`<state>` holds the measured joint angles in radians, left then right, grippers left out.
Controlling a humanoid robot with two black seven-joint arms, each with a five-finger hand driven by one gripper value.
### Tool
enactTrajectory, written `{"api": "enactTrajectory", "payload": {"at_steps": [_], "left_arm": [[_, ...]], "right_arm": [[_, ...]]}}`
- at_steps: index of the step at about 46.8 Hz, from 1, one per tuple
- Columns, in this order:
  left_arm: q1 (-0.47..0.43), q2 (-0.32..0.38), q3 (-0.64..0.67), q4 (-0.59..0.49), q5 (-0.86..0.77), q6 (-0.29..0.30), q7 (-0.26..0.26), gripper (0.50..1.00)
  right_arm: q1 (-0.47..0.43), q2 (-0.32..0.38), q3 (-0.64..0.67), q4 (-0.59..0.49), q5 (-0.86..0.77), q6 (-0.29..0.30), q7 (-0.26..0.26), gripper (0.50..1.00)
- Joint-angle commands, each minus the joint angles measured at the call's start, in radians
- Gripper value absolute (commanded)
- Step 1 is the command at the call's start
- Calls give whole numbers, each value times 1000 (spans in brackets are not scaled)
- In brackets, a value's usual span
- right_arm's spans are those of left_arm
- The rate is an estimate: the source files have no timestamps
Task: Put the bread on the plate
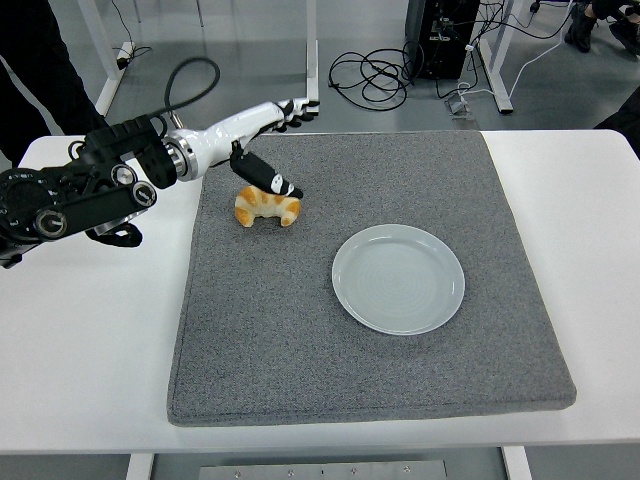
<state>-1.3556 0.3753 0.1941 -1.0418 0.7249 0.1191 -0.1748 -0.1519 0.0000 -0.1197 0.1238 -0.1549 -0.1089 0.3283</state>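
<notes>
One left hand (268,150) is hovering, fingers spread, over the bread (267,206); light, soft and flaky, it is asking for a gentle grasp across its middle, plate (398,278) at four o'clock.

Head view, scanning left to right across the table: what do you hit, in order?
Left arm → left hand, open, reaching over the croissant → plate, croissant and plate on the grey mat over the white table.

no readable text, no labels, no brands, no numbers anywhere
</notes>
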Motion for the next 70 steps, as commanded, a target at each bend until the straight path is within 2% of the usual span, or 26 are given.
{"api": "enactTrajectory", "payload": {"at_steps": [1, 11, 22, 41, 51, 70], "left_arm": [[0, -6, 50, 3, 54, 19, 1, 968], [0, -30, 71, 29, 83, 88, 1, 968], [0, -115, 188, 187, 100, 180, 0, 971], [3, -130, 225, 198, 103, 192, -2, 974], [27, -191, 240, 272, 103, 203, -2, 972], [65, -210, 242, 318, 103, 225, -11, 972]], "right_arm": [[0, 0, 0, 0, 0, 0, 0, 1000], [0, 0, 0, -1, 0, 0, 0, 1000], [0, 0, 0, 0, 0, 0, 0, 1000], [0, 0, 0, 0, 0, 0, 0, 1000], [0, 0, 0, -1, 0, 0, 0, 1000], [0, 0, 0, 0, 0, 0, 0, 1000]]}}
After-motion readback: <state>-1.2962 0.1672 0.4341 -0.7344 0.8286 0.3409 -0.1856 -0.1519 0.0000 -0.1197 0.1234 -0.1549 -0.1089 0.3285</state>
